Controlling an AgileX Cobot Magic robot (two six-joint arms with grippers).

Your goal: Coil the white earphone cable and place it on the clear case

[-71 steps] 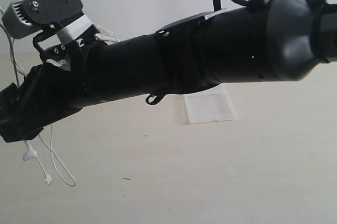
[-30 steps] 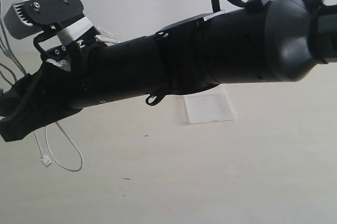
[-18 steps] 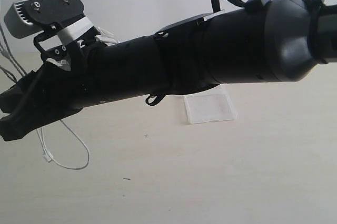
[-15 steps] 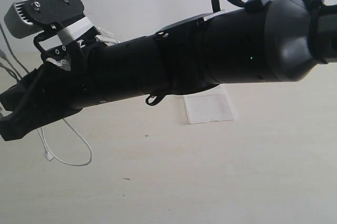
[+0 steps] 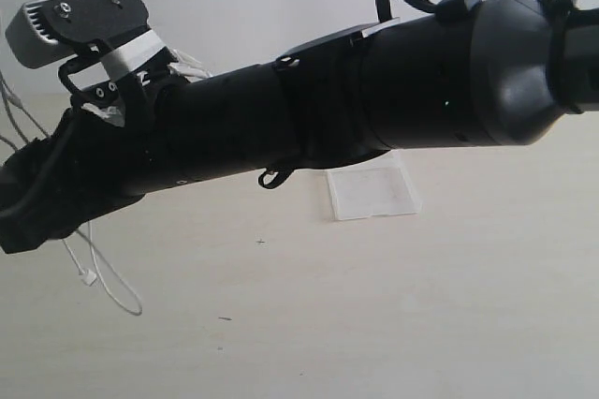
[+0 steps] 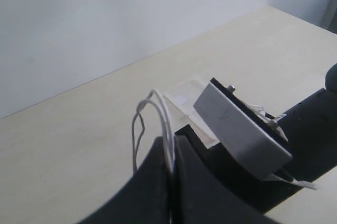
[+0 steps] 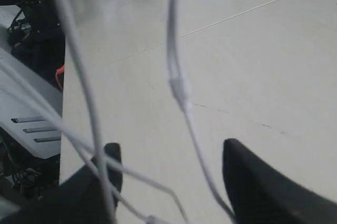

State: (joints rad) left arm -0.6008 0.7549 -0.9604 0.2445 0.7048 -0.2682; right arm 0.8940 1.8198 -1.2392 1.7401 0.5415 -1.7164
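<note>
Two grippers are at the white earphone cable [image 6: 168, 129], which hangs up in the air and is not on the clear case [image 5: 372, 195]. The left gripper [image 6: 171, 141] has its two black fingers pressed tight together, and the thin wire is pinched between them. From that pinch the wire goes up and bends over in a loop, with a second thinner strand beside it. The right arm [image 5: 374, 90] is big and black and reaches all the way across the exterior view to the left side. The right gripper [image 7: 174, 169] has its fingers wide apart. Strands of the wire run through the gap between them, but neither finger presses on the wire. One strand has a small thicker piece [image 7: 179, 90] on it. In the exterior view, part of the wire hangs down below the right gripper in a loop over the table [image 5: 421, 324], and a little white end [image 5: 90, 278] dangles beside the loop. I cannot tell if the loop touches the table. The clear case lies flat on the table, well apart from the wire, and its far edge is hidden behind the right arm. A grey camera [image 5: 80, 20] sits on top of that arm near its gripper.
</note>
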